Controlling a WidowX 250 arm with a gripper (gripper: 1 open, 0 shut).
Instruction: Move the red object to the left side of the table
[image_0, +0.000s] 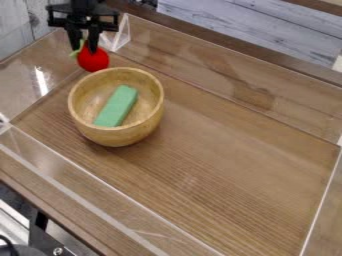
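Camera view: gripper (84, 40) clamped on leafy stem of red fruit (91, 59), pointing down. Fruit near far-left corner of table (227, 140), just beyond wooden bowl (116, 106) holding green block (115, 105).

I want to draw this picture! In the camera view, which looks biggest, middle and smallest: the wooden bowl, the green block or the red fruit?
1. Wooden bowl, clearly the biggest.
2. Green block, lying inside the bowl.
3. Red fruit, smallest, though it sits farther from the camera, so the gap to the block is a bit unsure.
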